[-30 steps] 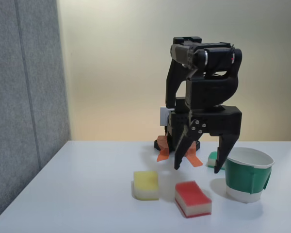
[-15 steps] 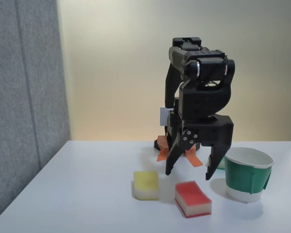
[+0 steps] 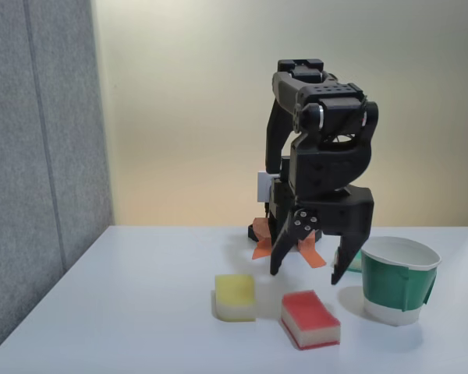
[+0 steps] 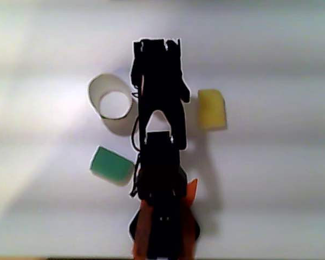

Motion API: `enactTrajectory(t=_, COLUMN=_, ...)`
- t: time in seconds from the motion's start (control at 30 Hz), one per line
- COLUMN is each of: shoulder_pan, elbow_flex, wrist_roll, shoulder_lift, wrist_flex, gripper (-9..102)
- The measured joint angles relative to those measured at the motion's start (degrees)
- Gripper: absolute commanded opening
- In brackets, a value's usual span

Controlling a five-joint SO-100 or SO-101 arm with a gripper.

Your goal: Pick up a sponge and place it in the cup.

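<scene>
Red sponge (image 3: pixel 310 318) flat, long axis slanting toward camera, wide-spread empty pincer (image 3: pixel 305 274) just above, cup (image 3: pixel 398 279) upright.

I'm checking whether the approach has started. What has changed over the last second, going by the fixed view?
The arm shifted slightly left and down in the fixed view, keeping the open gripper just above and behind the red sponge. It has gripped nothing. The red sponge, the cup and the yellow sponge stayed where they were.
</scene>
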Motion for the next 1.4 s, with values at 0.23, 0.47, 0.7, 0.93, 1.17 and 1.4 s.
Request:
enactTrajectory(t=0.23, shoulder_pan=-0.09, elbow_flex=4.39, wrist_roll=0.62, shoulder_lift=2.46, wrist_flex=-3.87, gripper=33)
enactTrajectory(t=0.47, shoulder_pan=0.35, elbow_flex=8.35, wrist_roll=1.76, shoulder_lift=4.13, wrist_flex=-6.06, gripper=33)
enactTrajectory(t=0.7, shoulder_pan=0.35, elbow_flex=11.34, wrist_roll=1.85, shoulder_lift=4.48, wrist_flex=-9.32, gripper=33)
enactTrajectory(t=0.93, shoulder_pan=0.00, elbow_flex=11.43, wrist_roll=1.85, shoulder_lift=4.48, wrist_flex=-10.37, gripper=33)
enactTrajectory(t=1.17, shoulder_pan=-0.09, elbow_flex=10.72, wrist_roll=1.85, shoulder_lift=3.52, wrist_flex=-10.37, gripper=33)
enactTrajectory(t=1.4, shoulder_pan=0.88, elbow_flex=0.97, wrist_roll=0.18, shoulder_lift=-4.92, wrist_flex=-7.82, gripper=33)
